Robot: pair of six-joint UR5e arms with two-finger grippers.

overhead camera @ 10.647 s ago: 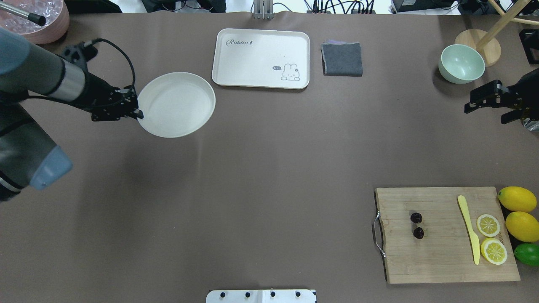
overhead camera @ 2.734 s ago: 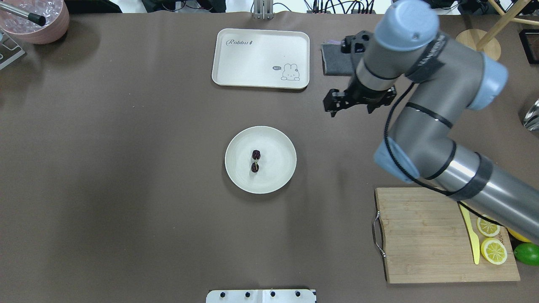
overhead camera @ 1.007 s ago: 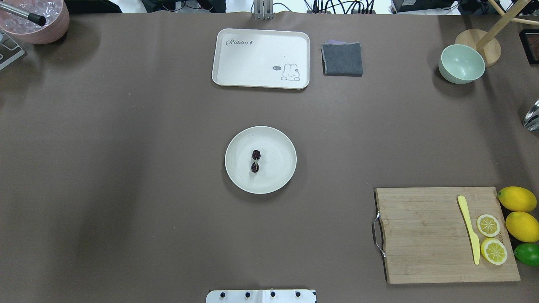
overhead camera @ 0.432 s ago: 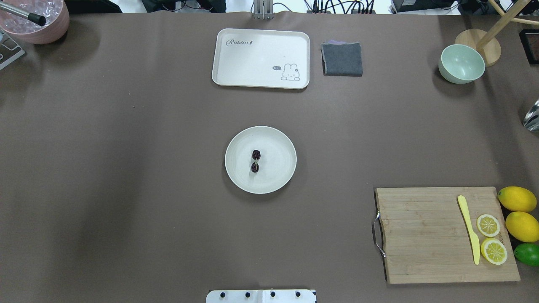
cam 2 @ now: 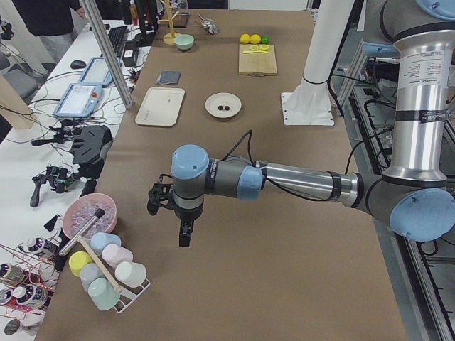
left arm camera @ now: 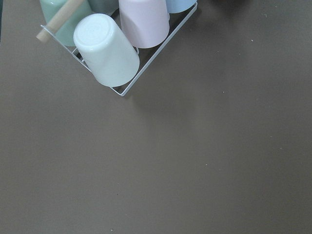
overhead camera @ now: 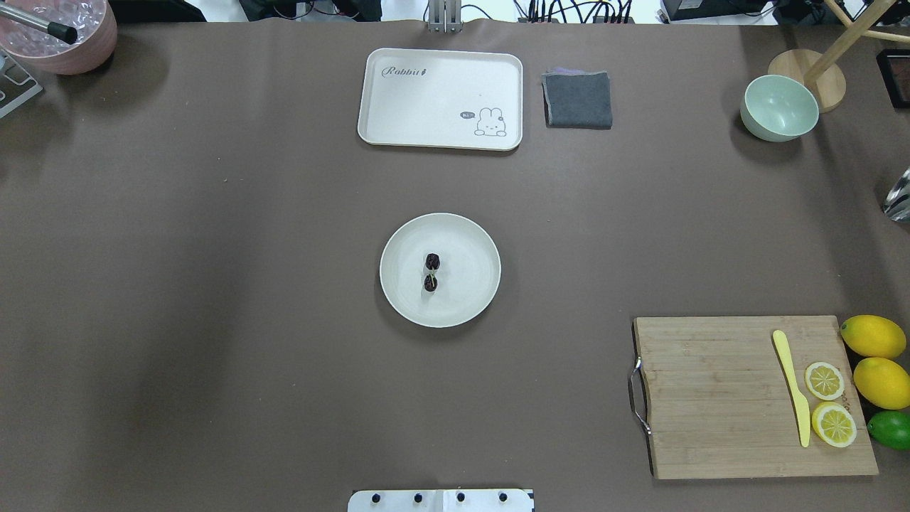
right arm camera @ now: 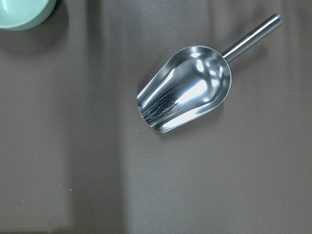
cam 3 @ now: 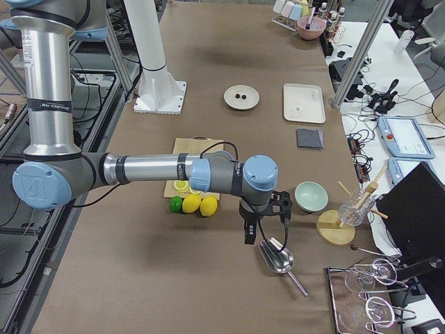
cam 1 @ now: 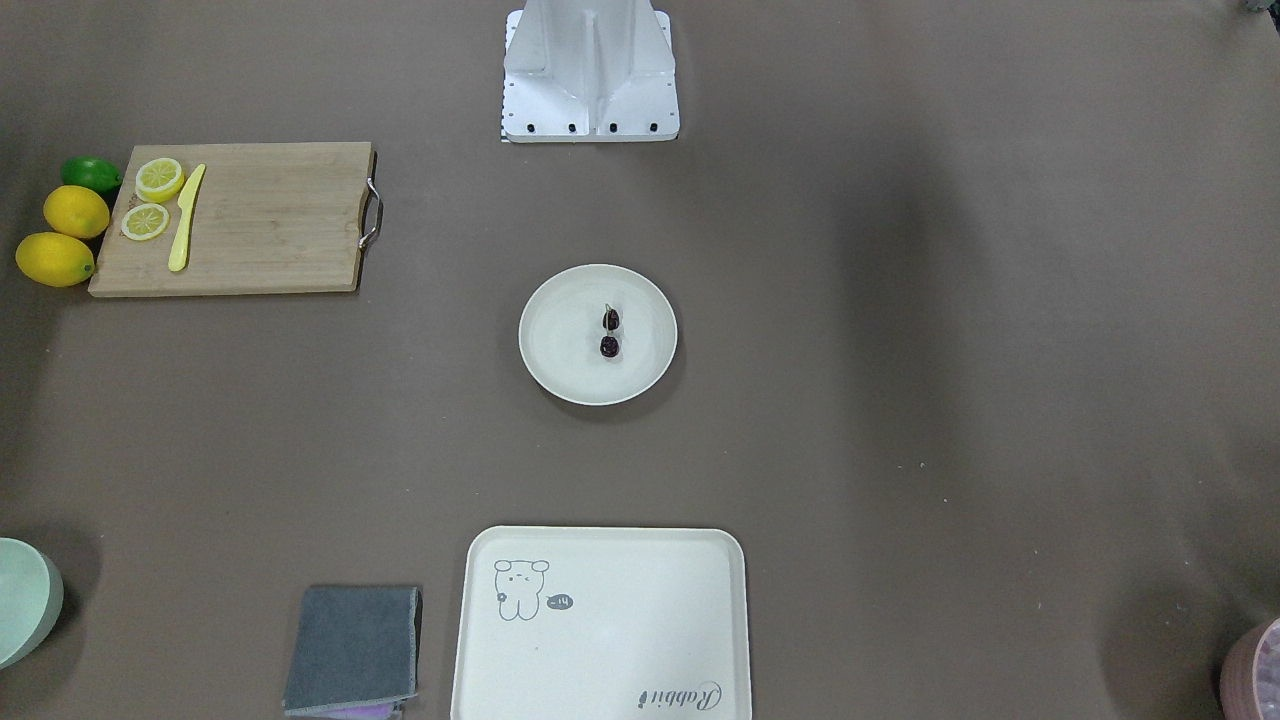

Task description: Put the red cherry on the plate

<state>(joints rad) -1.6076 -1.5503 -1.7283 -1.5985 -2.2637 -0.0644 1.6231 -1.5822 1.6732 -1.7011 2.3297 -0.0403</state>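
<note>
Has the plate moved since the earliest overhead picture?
Yes. In the overhead view the plate lay left of the rabbit tray; now it sits in front of the tray, nearer the robot, holding the red cherry.

Brown-covered table (overhead camera: 213, 320), cluttered side benches (cam 2: 43, 135)

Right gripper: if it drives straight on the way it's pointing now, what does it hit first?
Most likely the metal scoop lying below the right gripper, or else the bare table just beside it. Depth is unclear from these views.
</note>
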